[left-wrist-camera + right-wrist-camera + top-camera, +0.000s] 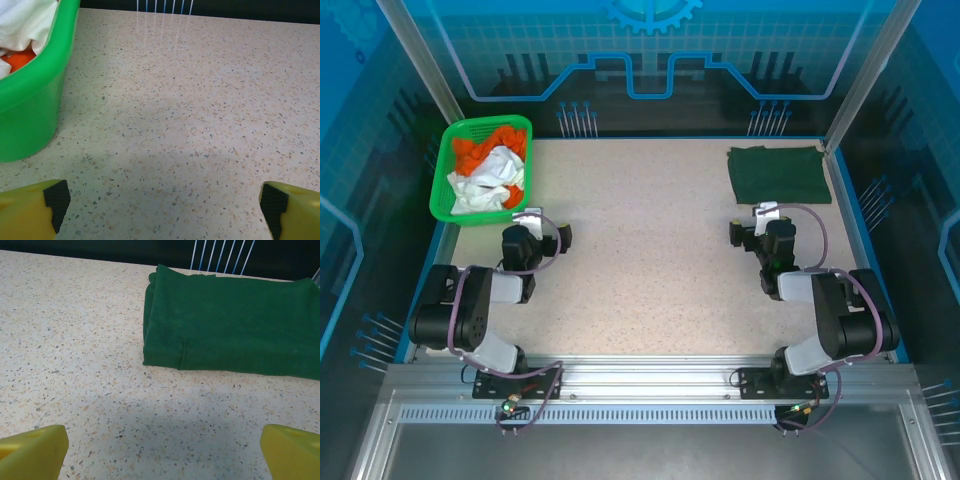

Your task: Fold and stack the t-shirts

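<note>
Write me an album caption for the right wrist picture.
Open right hand above the speckled table, facing a neatly folded green shirt.

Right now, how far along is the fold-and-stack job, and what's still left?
Done: the dark green t-shirt lies folded flat at the table's far right. In hand: nothing; the left tool and right tool are both open and empty. Left: the white t-shirt sits crumpled in the green basket with an orange cloth; it needs pulling out, folding and stacking on the green one.
</note>
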